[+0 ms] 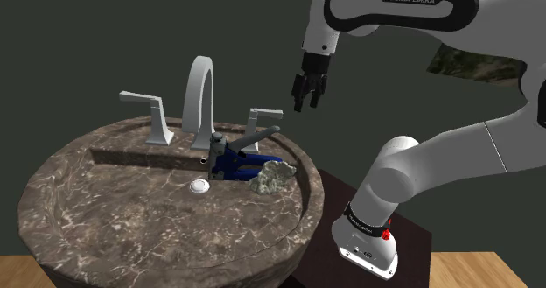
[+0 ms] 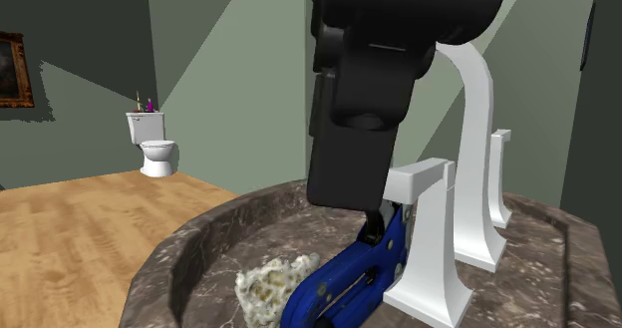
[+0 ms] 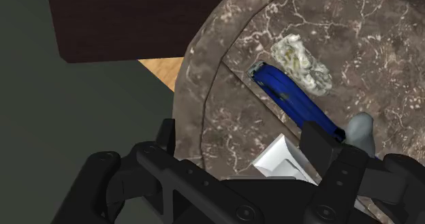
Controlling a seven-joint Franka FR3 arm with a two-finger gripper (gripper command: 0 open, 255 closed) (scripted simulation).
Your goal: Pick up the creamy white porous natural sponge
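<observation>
My jaws stand apart, nothing between them. My gripper (image 1: 306, 105) hangs above the marbled sink (image 1: 79, 203), near a white faucet handle (image 1: 262, 120). The pale porous sponge (image 1: 269, 178) lies in the basin below me, touching a blue tool (image 1: 229, 162).

I see the sponge (image 1: 269, 178) lying in the sink (image 1: 87, 218), just beside the stapler (image 1: 233, 163), on the shoulder view's right of it. The faucet (image 1: 201, 89) stands behind both. My claw (image 1: 305, 102) hangs well above them.
</observation>
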